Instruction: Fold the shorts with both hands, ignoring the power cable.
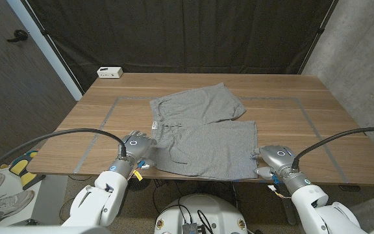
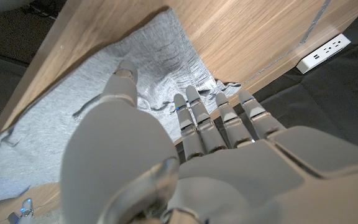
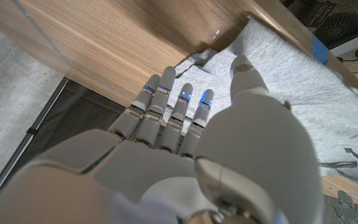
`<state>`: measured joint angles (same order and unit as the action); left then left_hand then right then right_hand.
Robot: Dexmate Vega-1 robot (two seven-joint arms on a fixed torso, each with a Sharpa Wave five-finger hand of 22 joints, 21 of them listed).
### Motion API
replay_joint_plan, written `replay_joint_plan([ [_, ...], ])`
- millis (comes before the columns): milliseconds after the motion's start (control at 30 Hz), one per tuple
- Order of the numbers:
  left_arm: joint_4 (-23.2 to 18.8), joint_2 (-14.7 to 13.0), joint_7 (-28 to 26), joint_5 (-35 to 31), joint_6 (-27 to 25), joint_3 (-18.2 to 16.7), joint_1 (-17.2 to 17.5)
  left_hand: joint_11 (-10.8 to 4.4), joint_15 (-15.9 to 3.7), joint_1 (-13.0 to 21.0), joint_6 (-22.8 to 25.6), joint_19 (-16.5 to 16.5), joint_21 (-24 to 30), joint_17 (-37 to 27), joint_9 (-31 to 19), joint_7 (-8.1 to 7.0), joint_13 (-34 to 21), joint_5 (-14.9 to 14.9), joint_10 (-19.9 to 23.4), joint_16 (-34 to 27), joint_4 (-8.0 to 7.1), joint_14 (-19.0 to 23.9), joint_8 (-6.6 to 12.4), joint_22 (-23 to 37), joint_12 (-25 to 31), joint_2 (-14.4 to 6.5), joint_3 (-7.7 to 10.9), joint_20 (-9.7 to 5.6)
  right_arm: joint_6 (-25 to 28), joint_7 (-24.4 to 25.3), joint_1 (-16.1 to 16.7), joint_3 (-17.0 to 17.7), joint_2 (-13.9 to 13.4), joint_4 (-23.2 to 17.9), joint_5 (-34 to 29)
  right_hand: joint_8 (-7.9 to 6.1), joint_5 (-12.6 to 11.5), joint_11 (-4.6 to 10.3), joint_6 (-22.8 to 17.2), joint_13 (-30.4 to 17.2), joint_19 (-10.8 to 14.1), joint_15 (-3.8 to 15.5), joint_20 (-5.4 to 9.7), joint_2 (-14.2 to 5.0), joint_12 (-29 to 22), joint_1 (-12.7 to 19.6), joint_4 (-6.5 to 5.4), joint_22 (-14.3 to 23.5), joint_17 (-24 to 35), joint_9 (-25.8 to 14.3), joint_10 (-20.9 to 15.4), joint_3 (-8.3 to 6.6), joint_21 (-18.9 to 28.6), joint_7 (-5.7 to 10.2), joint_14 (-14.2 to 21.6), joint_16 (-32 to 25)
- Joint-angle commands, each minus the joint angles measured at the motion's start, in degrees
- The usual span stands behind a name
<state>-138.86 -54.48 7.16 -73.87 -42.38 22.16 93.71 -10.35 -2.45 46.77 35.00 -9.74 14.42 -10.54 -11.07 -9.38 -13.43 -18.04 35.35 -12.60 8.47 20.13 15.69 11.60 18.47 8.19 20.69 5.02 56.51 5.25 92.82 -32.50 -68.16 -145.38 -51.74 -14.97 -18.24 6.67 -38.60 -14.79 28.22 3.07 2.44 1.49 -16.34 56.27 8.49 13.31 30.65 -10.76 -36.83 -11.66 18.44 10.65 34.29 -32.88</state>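
Shorts (image 1: pixel 203 133), one pair, lie spread on the wooden table (image 1: pixel 291 91), the single garment there. They are of soft grey jersey knit, with a gathered waistband toward the robot's left and a thin drawstring trailing over the front. One leg lies along the near edge of the table; the other angles away toward the far side, so the pair forms a loose V with wrinkled folds where the legs meet.

Two hands sit at the near edge, one at each end of the near leg. The left hand (image 1: pixel 137 147), smooth grey plastic with jointed fingers, is at the waistband end; in the left wrist view its fingers (image 2: pixel 194 118) reach straight out side by side and its thumb stretches over the cloth, apart from them, and it grips nothing that I can see. The right hand (image 1: pixel 274 158) is at the hem corner; in the right wrist view its fingers (image 3: pixel 176 115) extend together toward the corner of the cloth with the thumb lifted above the fabric. Whether any fingertip touches the cloth I cannot tell.

One white power strip (image 1: pixel 110 72), a small rectangular block with sockets, rests at the far left corner of the table. Pale tape lines (image 1: pixel 102 123) mark a rectangle on the wood grain. Black curtain (image 1: pixel 187 32) hangs behind.
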Motion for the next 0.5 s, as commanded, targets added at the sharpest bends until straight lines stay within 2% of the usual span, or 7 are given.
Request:
replay_joint_plan([
  [33, 3.8, 1.9, -0.2, -2.8, 1.6, 2.0, -1.6, -0.35, -8.79, 1.4, 1.6, -0.6, 0.4, -0.3, -0.1, -0.87, -0.3, -0.3, 1.2, -0.5, -0.03, 1.1, 0.43, 0.1, 0.5, -0.5, -0.66, -0.23, -0.2, -1.6, -1.1, -2.6, 1.1, 0.6, -2.0, 0.37, -0.3, 0.53, 0.3, -0.4, -0.1, 9.81, 1.44, 0.13, 0.1, 0.8, -0.1, 0.3, 0.7, -0.1, 0.1, 0.62, 0.5, -0.43, 0.4, -0.8],
  [133, 4.7, 2.3, 0.3, -4.8, 1.6, 2.9, -2.2, 0.01, -9.03, 1.9, 2.1, -0.9, 0.5, -0.3, -0.1, -1.28, -0.4, -0.4, 2.0, -0.8, -0.17, 1.8, 0.42, 0.1, 0.7, -1.0, -0.94, -0.57, -0.4, -2.0, -1.0, -2.4, 1.3, 0.4, -1.5, 0.72, -0.3, 0.23, 0.6, -0.5, -0.1, 9.88, 1.41, 0.03, 0.2, 1.2, -0.13, 0.3, 1.0, -0.1, 0.5, 0.76, 0.6, -0.53, 0.3, -0.9],
  [267, 5.9, 2.8, -0.6, -6.0, 1.8, 3.4, -2.6, -0.28, -9.3, 2.4, 2.8, -1.2, 0.6, -0.4, -0.1, -1.39, -0.6, -0.4, 2.7, -1.0, -0.33, 2.4, 0.42, 0.1, 0.8, -1.5, -1.35, -0.8, -0.9, -3.3, -1.8, -3.7, 2.0, 0.9, -3.1, 1.09, -0.4, 0.24, 0.9, -0.7, -0.2, 9.85, 1.52, 0.02, 0.3, 1.4, -0.24, 0.3, 1.4, -0.1, 0.9, 1.04, 0.7, -0.49, 0.1, -0.9],
  [500, 8.1, 3.6, -5.4, -1.8, 3.1, 2.9, -3.0, -0.89, -9.77, 3.4, 4.4, -2.3, 1.0, -0.7, 0.0, -1.3, -0.5, -0.2, 4.2, -1.5, -0.68, 3.8, 0.59, 0.2, 0.8, -2.9, -1.85, -1.67, -0.9, -6.3, -3.0, -4.9, 3.3, 1.5, -6.3, 1.48, -0.5, 0.29, 1.0, -0.9, -0.1, 9.89, 1.48, -0.28, 0.4, 1.7, -0.5, 0.3, 2.0, -0.2, 1.0, 1.38, 0.9, -0.57, 0.0, -1.0],
])
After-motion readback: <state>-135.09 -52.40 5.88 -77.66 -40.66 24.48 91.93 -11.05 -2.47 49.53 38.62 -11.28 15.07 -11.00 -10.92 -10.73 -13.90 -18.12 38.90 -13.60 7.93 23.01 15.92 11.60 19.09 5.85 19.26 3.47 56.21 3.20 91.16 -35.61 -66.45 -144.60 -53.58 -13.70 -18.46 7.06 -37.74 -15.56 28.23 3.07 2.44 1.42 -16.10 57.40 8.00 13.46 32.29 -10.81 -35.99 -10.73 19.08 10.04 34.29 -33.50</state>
